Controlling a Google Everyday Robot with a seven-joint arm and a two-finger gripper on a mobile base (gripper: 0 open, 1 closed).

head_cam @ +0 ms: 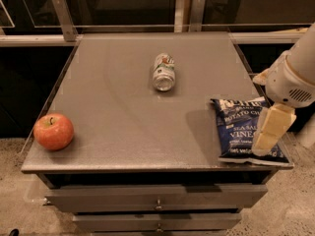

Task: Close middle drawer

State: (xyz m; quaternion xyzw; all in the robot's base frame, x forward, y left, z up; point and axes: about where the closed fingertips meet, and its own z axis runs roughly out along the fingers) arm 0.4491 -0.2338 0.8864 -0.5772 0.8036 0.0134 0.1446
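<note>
Pincer [268,136], wide open, hangs over the chip bag [241,127] on the desk [123,112]; middle drawer [123,221] is down-left of it, so drop low and push its front squarely.

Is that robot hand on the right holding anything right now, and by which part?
Nothing, as far as shows. The gripper hangs at the right edge of the table, in front of the chip bag, with no object in it.
</note>
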